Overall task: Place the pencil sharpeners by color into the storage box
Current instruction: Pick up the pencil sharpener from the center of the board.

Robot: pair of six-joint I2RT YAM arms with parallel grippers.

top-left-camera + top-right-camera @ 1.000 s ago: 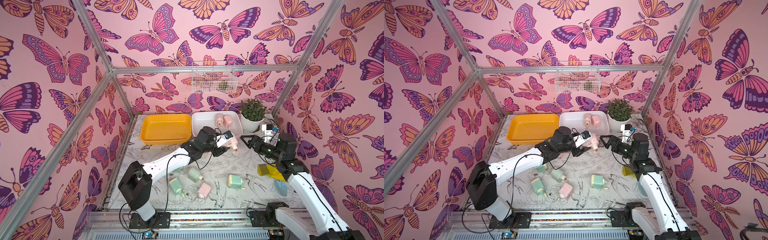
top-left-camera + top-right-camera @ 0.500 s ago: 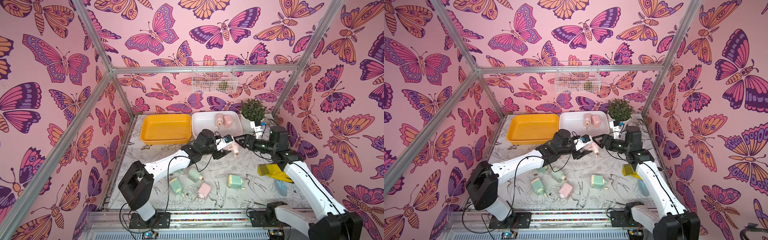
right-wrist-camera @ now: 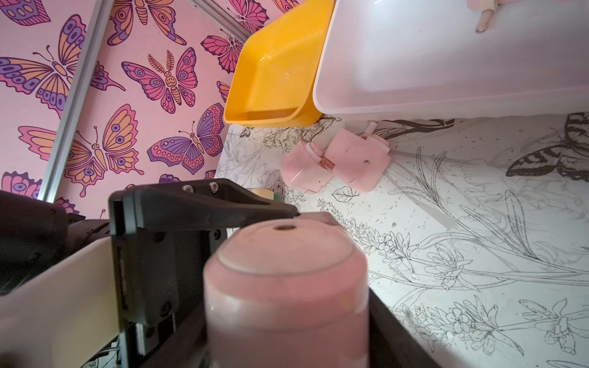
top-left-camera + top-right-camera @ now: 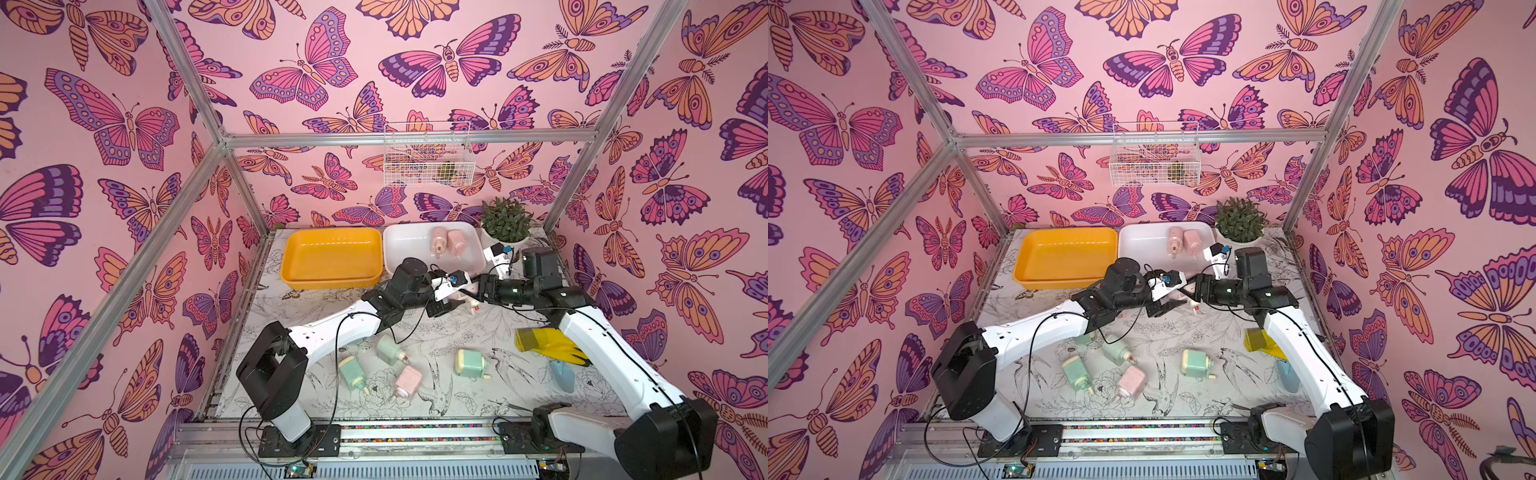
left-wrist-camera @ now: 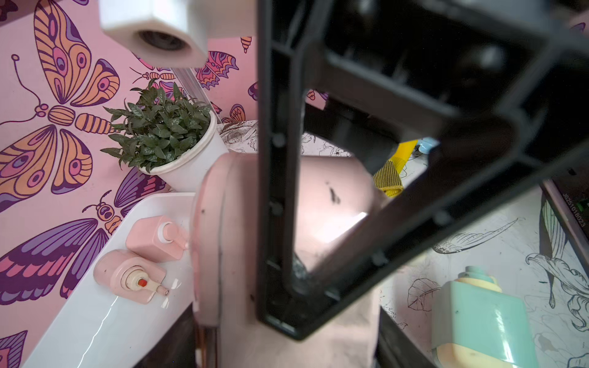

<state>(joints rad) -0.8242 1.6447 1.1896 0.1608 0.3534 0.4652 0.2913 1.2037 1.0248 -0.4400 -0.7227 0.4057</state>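
Sorting is barely begun. Left of centre in both top views, the yellow tray [image 4: 291, 266] stands empty. Four green sharpeners [image 4: 351, 372] and a loose pink sharpener [image 4: 407, 380] lie on the worktop [image 4: 498, 399], lower centre. The white tray [image 4: 399, 257] holds two pink sharpeners [image 4: 438, 243]. At centre, the left end effector [image 4: 457, 297] pinches a held pink sharpener [image 5: 325, 197]. The right end effector [image 4: 478, 291] straddles it; whether it grips cannot be told. Only the right wrist view shows two more pink sharpeners [image 3: 357, 159] on the worktop beside the white tray.
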